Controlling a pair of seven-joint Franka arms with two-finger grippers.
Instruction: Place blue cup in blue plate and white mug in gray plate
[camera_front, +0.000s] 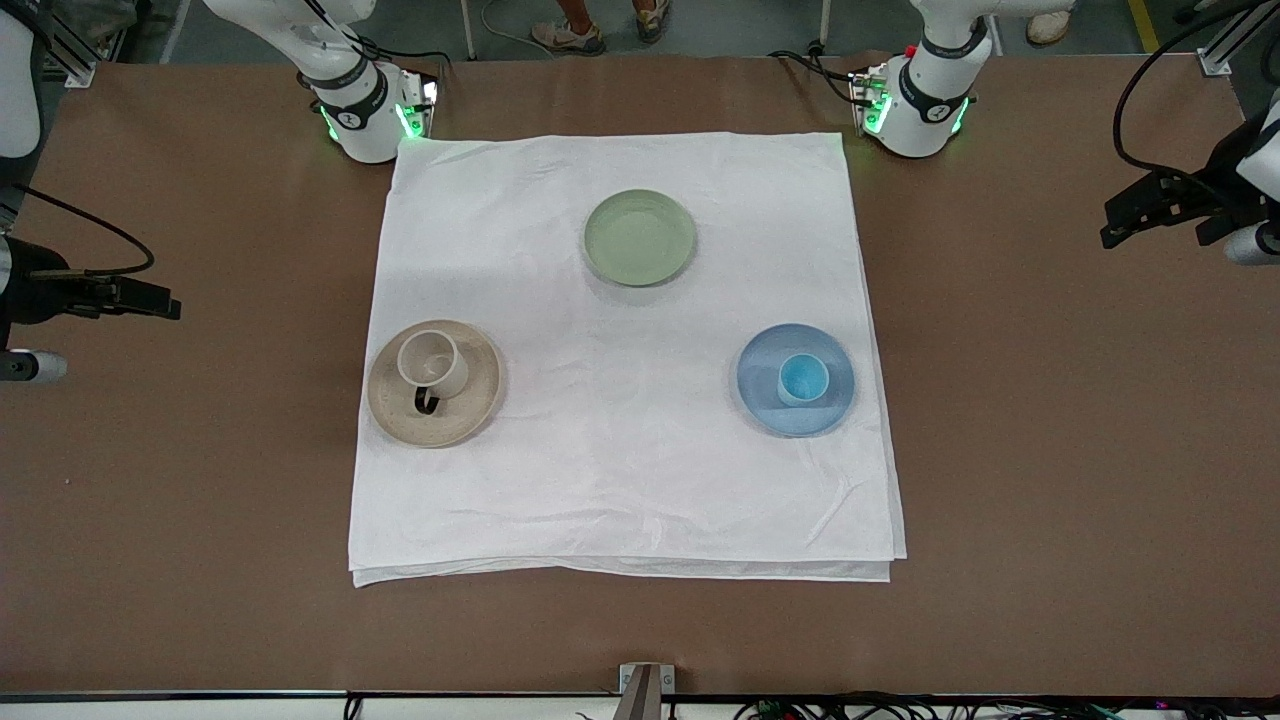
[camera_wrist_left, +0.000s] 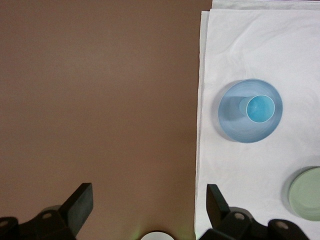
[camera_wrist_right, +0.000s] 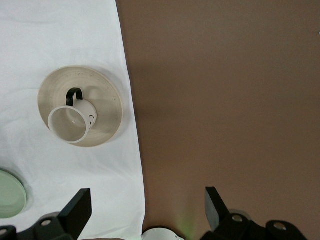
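With no writing legible, blue cup (camera_front: 803, 378) sits in blue plate (camera_front: 765, 400).

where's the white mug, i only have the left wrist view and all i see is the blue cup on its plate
Observer: The white mug stands upright on the gray plate, toward the right arm's end of the cloth.
Operator: handle pointing where
Observer: Its dark handle points toward the front camera.
Operator: is the right gripper near it
Observer: No. The right gripper is open over bare table past the cloth's edge, holding nothing.
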